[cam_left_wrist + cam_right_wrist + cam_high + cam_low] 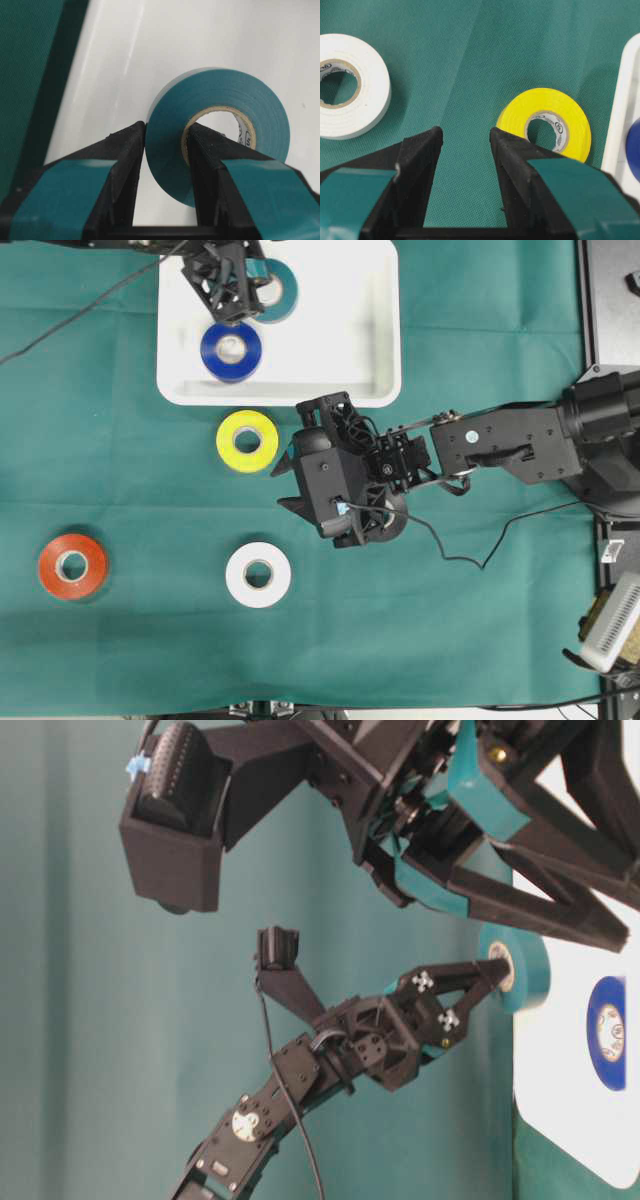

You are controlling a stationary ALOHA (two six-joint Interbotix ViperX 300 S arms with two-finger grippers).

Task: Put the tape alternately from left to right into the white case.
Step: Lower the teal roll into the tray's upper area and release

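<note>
**Tape rolls and white case: positions as found**

Teal tape roll [220, 130]: clamped in the left gripper [262, 285], one finger [122, 150] on the outer wall, the other through the pale core. The roll is held roughly flat over the floor of the white case [340, 370], at the upper left of the overhead frame.

Blue tape roll [231, 350]: lies flat inside the white case, just below the left gripper in the overhead frame, close to the case's left wall.

Right gripper [465, 145]: fingers partly apart with nothing between them, only green cloth showing in the gap. It hangs over the worktop [460, 620] below the case's lower edge, at mid-frame overhead.

Yellow tape roll [247, 441]: flat on the cloth, just left of the right gripper and just below the case's lower rim, outside it.

White tape roll [258, 574]: flat on the cloth, below the yellow roll, apart from it.

Orange-red tape roll [72, 565]: flat on the cloth at lower left, well apart from the others.
</note>
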